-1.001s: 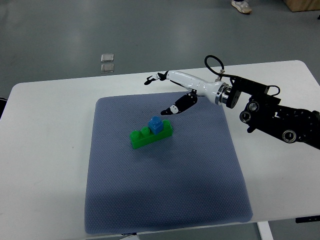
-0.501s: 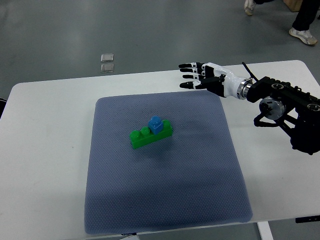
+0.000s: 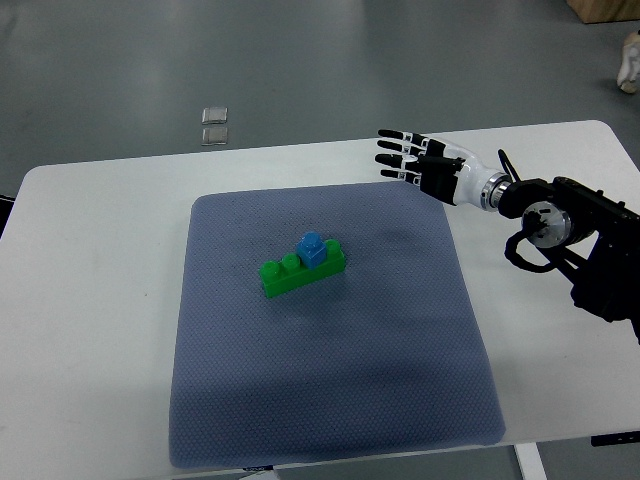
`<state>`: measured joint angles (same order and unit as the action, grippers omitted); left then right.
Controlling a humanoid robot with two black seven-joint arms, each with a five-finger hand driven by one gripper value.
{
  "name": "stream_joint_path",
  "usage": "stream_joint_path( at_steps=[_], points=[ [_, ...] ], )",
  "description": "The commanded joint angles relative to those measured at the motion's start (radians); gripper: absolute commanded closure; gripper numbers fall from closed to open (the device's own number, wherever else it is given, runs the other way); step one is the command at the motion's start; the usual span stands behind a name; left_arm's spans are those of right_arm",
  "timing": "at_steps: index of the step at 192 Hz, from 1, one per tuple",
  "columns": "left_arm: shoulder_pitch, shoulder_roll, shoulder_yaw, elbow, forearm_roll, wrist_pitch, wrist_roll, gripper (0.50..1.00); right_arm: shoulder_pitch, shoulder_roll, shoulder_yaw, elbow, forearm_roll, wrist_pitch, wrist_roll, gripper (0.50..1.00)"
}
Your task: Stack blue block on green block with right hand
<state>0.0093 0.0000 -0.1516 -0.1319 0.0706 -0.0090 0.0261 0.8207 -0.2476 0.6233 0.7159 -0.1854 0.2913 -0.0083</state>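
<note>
A small blue block [image 3: 313, 248] sits on top of a long green block [image 3: 301, 268] near the middle of the grey-blue mat [image 3: 330, 400]. My right hand [image 3: 405, 157] is open and empty, its fingers spread flat. It hovers over the mat's far right corner, well apart from the blocks. Its black arm [image 3: 570, 225] comes in from the right edge. My left arm is not in view.
The mat lies on a white table [image 3: 90, 300]. Two small grey squares [image 3: 213, 124] lie on the floor beyond the table's far edge. A person's shoe [image 3: 630, 60] shows at the top right.
My right hand has drawn back from beside the blocks to the mat's far right corner, turned flat with fingers spread, then shifted a little further right. The blocks have not moved.
</note>
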Motion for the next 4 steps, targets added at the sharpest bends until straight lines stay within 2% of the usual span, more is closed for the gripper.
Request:
stream_joint_path(
  at_steps=[1, 4],
  points=[
    [0.000, 0.000, 0.000, 0.000, 0.000, 0.000, 0.000, 0.500, -0.005, -0.001, -0.001, -0.001, 0.001, 0.002, 0.001, 0.579],
    [0.000, 0.000, 0.000, 0.000, 0.000, 0.000, 0.000, 0.500, -0.005, -0.001, -0.001, -0.001, 0.001, 0.002, 0.001, 0.579]
  ],
)
